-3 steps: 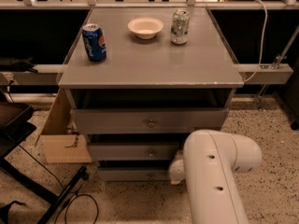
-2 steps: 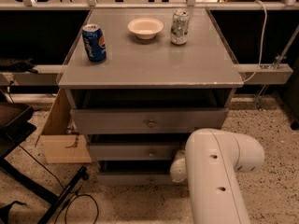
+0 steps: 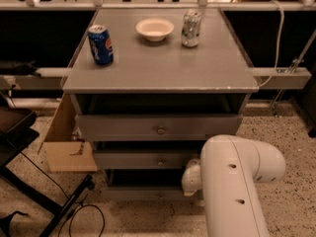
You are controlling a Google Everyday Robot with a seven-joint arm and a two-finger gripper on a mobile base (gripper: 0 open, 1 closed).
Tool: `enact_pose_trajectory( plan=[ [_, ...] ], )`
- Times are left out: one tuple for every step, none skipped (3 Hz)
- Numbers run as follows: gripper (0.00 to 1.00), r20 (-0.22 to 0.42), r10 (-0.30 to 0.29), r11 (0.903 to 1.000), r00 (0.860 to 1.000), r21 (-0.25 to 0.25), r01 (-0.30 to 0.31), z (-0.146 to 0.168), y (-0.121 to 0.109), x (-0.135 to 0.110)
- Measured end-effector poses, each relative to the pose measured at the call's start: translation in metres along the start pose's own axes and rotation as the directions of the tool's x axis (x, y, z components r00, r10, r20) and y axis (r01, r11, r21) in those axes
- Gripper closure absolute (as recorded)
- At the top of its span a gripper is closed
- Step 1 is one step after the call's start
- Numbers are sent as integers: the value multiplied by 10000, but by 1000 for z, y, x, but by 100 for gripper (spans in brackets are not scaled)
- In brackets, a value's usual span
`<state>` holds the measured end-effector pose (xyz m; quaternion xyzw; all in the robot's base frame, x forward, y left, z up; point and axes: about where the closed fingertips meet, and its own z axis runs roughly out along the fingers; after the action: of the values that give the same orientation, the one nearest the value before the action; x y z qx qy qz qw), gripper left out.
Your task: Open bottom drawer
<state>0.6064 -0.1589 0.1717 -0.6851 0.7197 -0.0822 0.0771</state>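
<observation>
The grey cabinet [image 3: 158, 73] has three drawers stacked in its front. The bottom drawer [image 3: 143, 193] is the slim lowest front, with a small round knob [image 3: 160, 197] at its centre. It stands slightly out, with a dark gap above it. My white arm [image 3: 237, 186] reaches in from the lower right. My gripper [image 3: 191, 177] is at the arm's end, against the right part of the cabinet front between the middle drawer [image 3: 143, 159] and the bottom drawer. The arm hides most of it.
On the cabinet top stand a blue can [image 3: 100, 44], a white bowl [image 3: 155, 28] and a silver-green can [image 3: 190, 28]. The top drawer [image 3: 158, 127] is slightly out. A cardboard box [image 3: 66, 142] lies left of the cabinet, with a black stand and cable [image 3: 64, 206] on the floor.
My arm has shifted slightly to the right. The bottom drawer has come further out; the things on top have not visibly moved.
</observation>
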Motion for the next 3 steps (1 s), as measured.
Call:
enact_pose_trajectory(
  plan=[
    [100,-91,100,9999,9999,20,-100,-4,2,3],
    [100,-155,122,9999,9998,-65,-123,-5,7,4],
    [100,-211,328,9994,9992,-108,-330,-7,10,6]
  ],
)
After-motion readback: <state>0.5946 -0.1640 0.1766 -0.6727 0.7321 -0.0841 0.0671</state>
